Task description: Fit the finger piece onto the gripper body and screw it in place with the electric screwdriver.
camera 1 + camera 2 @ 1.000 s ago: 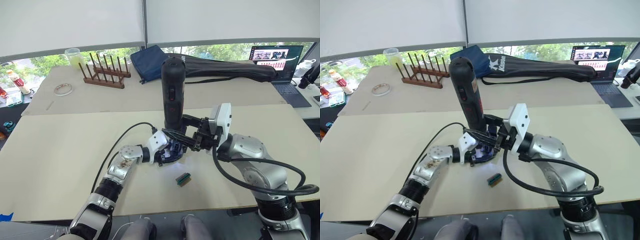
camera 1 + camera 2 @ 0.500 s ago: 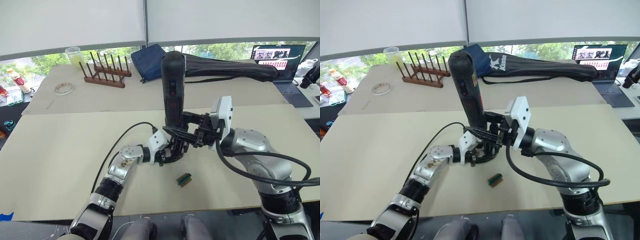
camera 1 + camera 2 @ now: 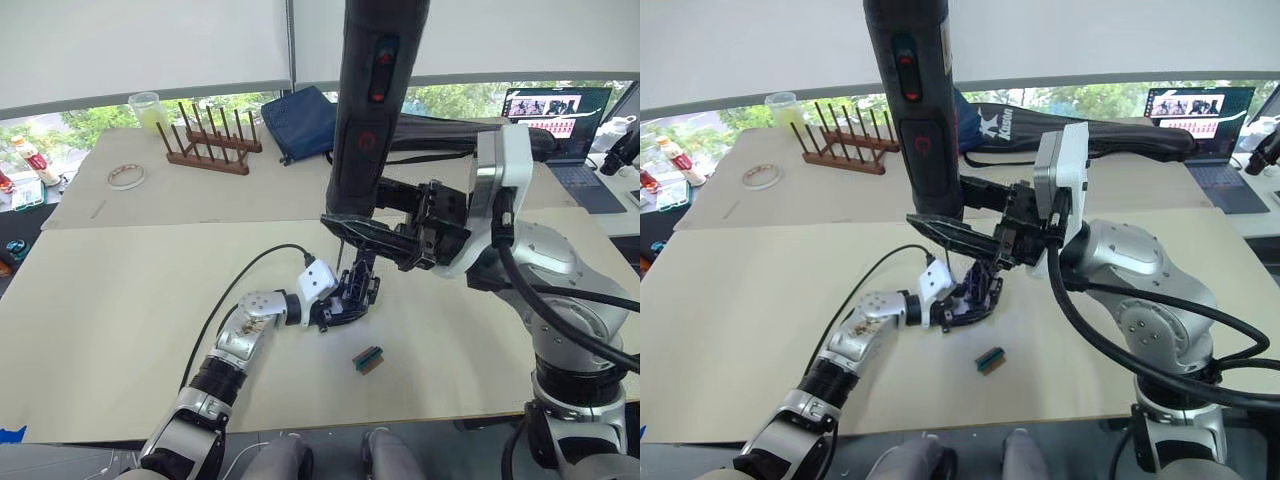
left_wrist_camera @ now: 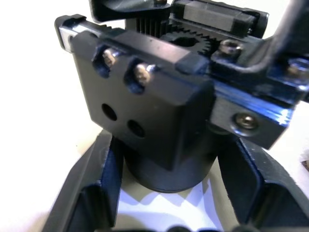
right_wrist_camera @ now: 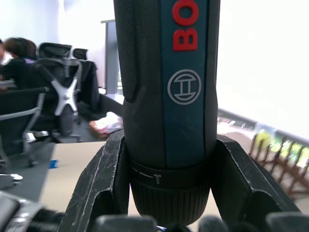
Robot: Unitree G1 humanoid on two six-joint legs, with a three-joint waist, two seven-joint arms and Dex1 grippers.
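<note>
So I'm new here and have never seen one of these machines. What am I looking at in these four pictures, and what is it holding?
It is a two-armed robot working at a beige table. Two pictures come from a camera on its head, looking down over both arms. The other two come from small cameras on each wrist, looking along that arm's own fingers.

The right gripper is shut on the electric screwdriver, a thick black tool held upright above the table. The left gripper holds the gripper body, a small black block with screws and gear teeth. A tiny green block lies loose nearby. The table behind has a wooden rack, a roll of tape, a dark bag and a laptop.
</note>
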